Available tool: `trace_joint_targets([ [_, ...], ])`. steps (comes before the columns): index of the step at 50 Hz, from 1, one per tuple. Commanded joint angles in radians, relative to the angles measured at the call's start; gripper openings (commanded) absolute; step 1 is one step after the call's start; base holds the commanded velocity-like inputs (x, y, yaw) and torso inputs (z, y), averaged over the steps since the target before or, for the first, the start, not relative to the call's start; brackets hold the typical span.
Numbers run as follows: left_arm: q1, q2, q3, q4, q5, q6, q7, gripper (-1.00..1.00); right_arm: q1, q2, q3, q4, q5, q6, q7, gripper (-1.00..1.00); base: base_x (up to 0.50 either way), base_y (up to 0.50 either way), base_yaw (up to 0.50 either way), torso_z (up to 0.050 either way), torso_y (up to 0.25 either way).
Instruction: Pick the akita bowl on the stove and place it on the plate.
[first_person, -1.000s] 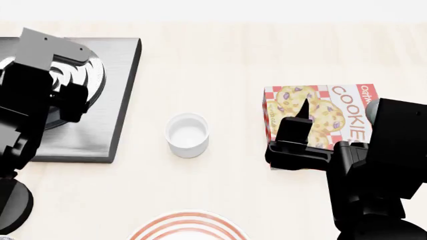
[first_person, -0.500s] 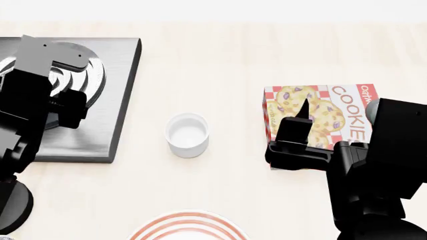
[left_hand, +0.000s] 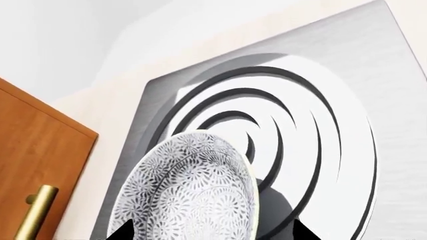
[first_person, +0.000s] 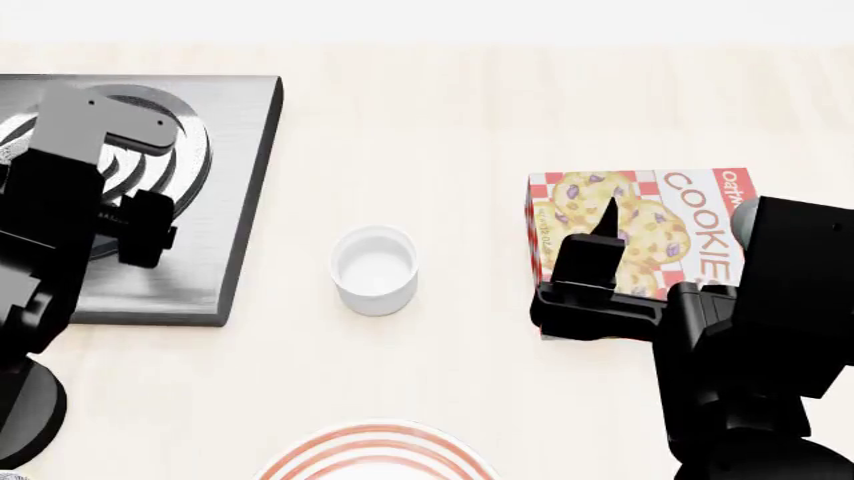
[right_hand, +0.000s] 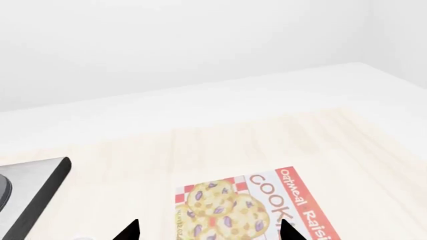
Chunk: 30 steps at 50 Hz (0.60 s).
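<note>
The akita bowl (left_hand: 193, 190), white with a fine grey speckled pattern, shows tilted over the stove (left_hand: 373, 75) and its black burner rings. My left gripper (left_hand: 213, 232) is open, with one fingertip at the bowl's edge and the other clear of its rim. In the head view my left arm (first_person: 67, 210) covers the bowl above the stove (first_person: 227, 200). The plate (first_person: 376, 450), white with red rings, peeks in at the near edge. My right gripper (right_hand: 210, 231) stands open and empty over the cookie box (right_hand: 260, 205).
A small plain white cup (first_person: 375, 270) stands between the stove and the cookie box (first_person: 667, 225). A wooden cabinet door with a brass handle (left_hand: 33, 200) lies beside the stove. My right gripper (first_person: 601, 240) hovers at the box's near side.
My left arm has shifted a little toward the near side over the stove. The right arm, cup and box have not moved.
</note>
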<state>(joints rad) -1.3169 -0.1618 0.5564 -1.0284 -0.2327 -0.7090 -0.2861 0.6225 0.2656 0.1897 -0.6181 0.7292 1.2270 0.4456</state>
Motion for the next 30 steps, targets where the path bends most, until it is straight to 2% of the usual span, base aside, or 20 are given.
trace_joint_targets([
  [1, 0.001, -0.001, 0.003, -0.015, -0.002, 0.011, 0.011, 1.00, -0.001, 0.004, -0.002, 0.001, 0.006, -0.004, 0.005, 1.00, 0.00, 0.00, 0.00, 0.000, 0.000],
  [12, 0.009, -0.008, 0.011, 0.000, 0.002, 0.005, 0.009, 1.00, -0.001, 0.006, -0.004, 0.003, 0.012, -0.006, 0.010, 1.00, 0.00, 0.00, 0.00, 0.000, 0.000],
  [13, 0.008, -0.007, 0.011, -0.005, 0.002, 0.008, 0.010, -1.00, 0.004, 0.002, 0.005, -0.007, 0.023, 0.013, 0.021, 1.00, 0.00, 0.00, 0.00, 0.000, 0.000],
  [18, -0.008, 0.000, 0.011, -0.049, 0.004, 0.034, 0.015, -1.00, 0.007, 0.003, 0.008, -0.011, 0.032, 0.021, 0.027, 1.00, 0.00, 0.00, 0.00, 0.000, 0.000],
  [30, 0.007, -0.011, 0.013, -0.016, -0.002, 0.018, 0.022, -1.00, 0.001, 0.009, -0.002, 0.005, 0.024, -0.003, 0.023, 1.00, 0.00, 0.00, 0.00, 0.000, 0.000],
])
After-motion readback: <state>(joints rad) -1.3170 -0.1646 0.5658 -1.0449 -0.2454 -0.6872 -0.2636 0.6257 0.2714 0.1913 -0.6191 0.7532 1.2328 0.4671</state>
